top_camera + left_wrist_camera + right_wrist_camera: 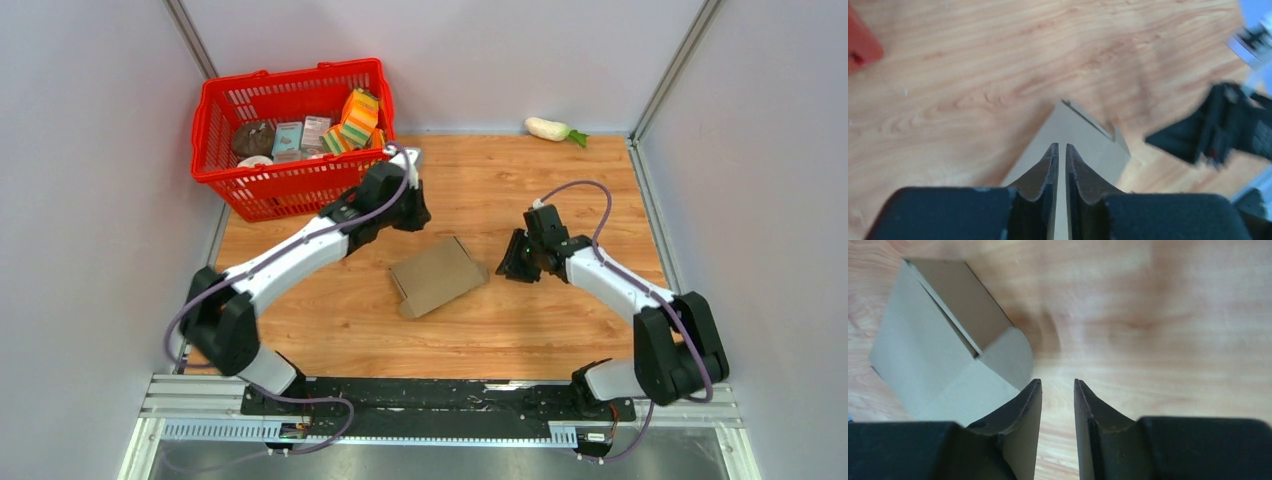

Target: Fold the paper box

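The paper box (pixel 437 275) is a plain brown cardboard box lying flat and folded on the wooden table, with one flap slightly raised at its left end. My left gripper (pixel 418 216) hovers just behind its far edge, jaws nearly together and empty; in the left wrist view (pixel 1062 146) the box (pixel 1088 142) lies beneath the fingertips. My right gripper (pixel 510 264) sits just right of the box, jaws slightly apart and empty. In the right wrist view (pixel 1057 382) the box (pixel 933 360) lies to the left, with a rounded tab near the left finger.
A red shopping basket (pixel 215 170) with several packaged groceries stands at the back left, close behind the left arm. A white radish (pixel 550 128) lies at the back wall. Grey walls enclose the table on three sides.
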Tool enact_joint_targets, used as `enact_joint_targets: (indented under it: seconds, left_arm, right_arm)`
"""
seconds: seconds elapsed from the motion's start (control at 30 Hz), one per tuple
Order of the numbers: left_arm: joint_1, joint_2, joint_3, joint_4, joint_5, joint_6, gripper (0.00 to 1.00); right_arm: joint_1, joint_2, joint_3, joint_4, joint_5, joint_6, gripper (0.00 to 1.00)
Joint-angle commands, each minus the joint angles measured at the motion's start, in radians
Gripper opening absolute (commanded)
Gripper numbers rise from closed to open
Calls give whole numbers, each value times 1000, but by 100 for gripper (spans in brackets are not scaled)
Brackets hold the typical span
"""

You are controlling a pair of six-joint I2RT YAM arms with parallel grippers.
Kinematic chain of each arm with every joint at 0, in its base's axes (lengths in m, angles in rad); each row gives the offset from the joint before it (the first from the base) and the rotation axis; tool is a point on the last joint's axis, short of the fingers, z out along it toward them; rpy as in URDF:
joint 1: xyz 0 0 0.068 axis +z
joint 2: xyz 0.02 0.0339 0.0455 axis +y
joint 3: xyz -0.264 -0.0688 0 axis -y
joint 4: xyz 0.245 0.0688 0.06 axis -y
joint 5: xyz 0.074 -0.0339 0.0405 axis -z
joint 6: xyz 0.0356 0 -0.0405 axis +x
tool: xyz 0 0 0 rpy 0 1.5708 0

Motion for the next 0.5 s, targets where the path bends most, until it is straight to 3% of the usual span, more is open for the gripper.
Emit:
enact_joint_targets:
  seconds: [0.0, 0.1, 0.2, 0.33, 0.47]
  left_arm:
    - [-1, 274, 208, -178, -65, 126, 14]
    - [-7, 400, 291, -163, -160, 154, 11]
    - [-19, 495, 375, -190, -200, 186, 8]
    - [-32, 557, 423, -236, -211, 197, 6]
    - [-32, 448, 312, -192, -270, 182, 9]
  right_arm:
    - [61, -122, -130, -28, 162, 138, 24]
    - [114, -130, -186, 79, 126, 232, 10]
    - [150, -98, -223, 181, 99, 306, 5]
    - [164, -53, -176, 190, 93, 280, 4]
    - [166, -135, -126, 88, 195, 96, 12]
